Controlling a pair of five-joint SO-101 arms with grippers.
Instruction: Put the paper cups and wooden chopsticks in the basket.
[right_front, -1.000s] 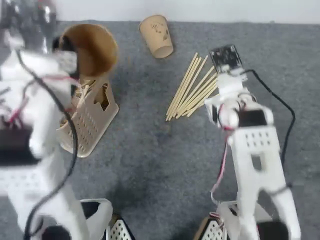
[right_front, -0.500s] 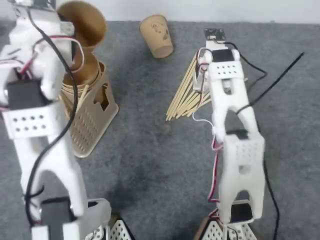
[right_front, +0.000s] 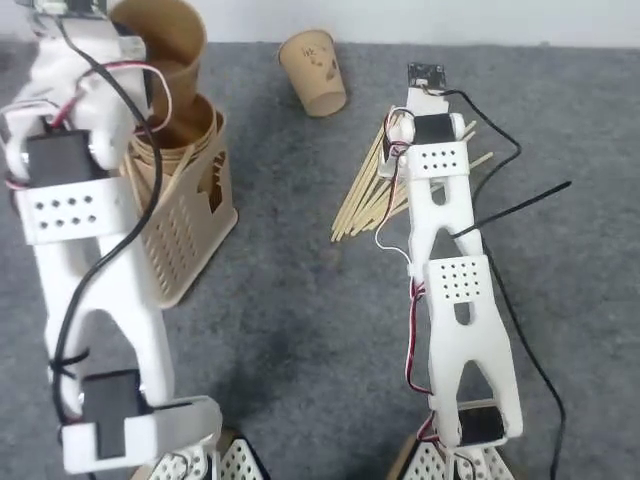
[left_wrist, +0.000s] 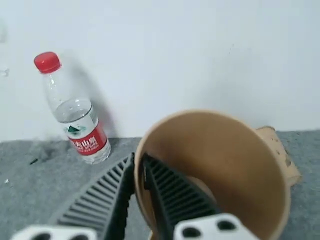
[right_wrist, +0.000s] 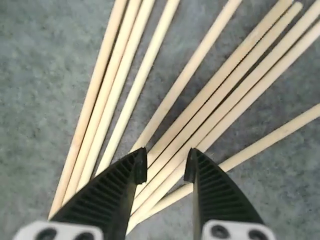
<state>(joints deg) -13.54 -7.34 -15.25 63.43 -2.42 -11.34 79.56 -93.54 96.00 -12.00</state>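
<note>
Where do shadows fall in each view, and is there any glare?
High view: a soft dark shadow lies on the grey carpet low in the frame. Left wrist view: the clear red-capped plastic bottle throws a faint shadow on the white wall. Right wrist view: the wooden chopsticks are evenly lit, no glare.

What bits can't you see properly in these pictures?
- High view: the left arm and its paper cup hide the basket's inside.
- High view: the right arm covers part of the chopsticks.
- Right wrist view: chopstick ends are cut off by the edges.
</note>
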